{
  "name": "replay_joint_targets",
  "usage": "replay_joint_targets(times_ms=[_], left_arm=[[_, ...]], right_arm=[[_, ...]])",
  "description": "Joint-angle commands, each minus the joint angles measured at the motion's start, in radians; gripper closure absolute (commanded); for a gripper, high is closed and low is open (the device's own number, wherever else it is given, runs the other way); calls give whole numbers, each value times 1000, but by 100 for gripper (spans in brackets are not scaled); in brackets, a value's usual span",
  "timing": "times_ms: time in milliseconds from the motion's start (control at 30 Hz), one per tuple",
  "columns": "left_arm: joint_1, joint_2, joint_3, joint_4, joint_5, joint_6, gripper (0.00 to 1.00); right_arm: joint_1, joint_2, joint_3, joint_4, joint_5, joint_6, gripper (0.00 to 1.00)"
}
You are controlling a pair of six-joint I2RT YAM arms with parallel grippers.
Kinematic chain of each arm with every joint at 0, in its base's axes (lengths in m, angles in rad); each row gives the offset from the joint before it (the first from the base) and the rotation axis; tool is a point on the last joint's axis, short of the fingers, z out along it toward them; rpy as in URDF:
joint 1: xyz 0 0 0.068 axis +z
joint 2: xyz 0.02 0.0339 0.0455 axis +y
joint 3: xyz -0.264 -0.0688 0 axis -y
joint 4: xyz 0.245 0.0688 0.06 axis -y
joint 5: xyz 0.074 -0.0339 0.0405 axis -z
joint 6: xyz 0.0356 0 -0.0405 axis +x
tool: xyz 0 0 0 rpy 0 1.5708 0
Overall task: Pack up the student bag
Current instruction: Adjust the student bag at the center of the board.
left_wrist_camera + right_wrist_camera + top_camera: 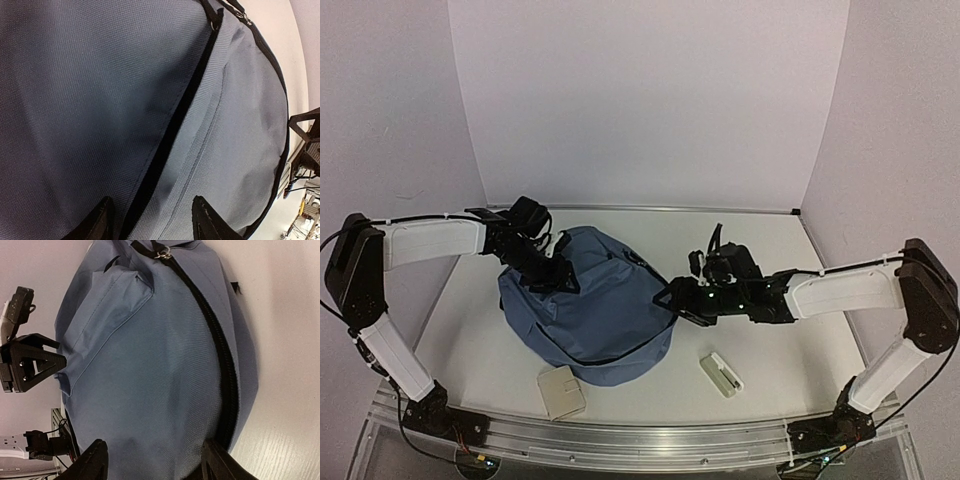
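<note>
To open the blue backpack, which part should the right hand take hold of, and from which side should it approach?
Probably the backpack's right edge, beside the black zipper. The backpack lies down with that edge exposed, so the open right hand should come from above, closing beside the zipper line.

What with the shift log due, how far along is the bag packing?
Done: nothing visibly packed; a flat beige item and a small white box lie on the table beside the blue backpack. In hand: the left gripper and right gripper are open over its fabric, main zipper apparently shut. Left: unzip, load both items, zip up.
</note>
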Motion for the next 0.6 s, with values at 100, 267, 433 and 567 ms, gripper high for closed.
replay_joint_targets(times_ms=[100, 267, 433, 567], left_arm=[[-1, -13, 16, 32, 96, 25, 49], [-1, 6, 20, 19, 103, 26, 57], [-1, -16, -12, 64, 116, 3, 71], [-2, -48, -30, 91, 114, -16, 83]], right_arm=[[4, -118, -13, -82, 128, 6, 32], [5, -68, -18, -97, 115, 27, 35], [6, -31, -13, -92, 105, 26, 38], [11, 16, 4, -60, 54, 12, 47]])
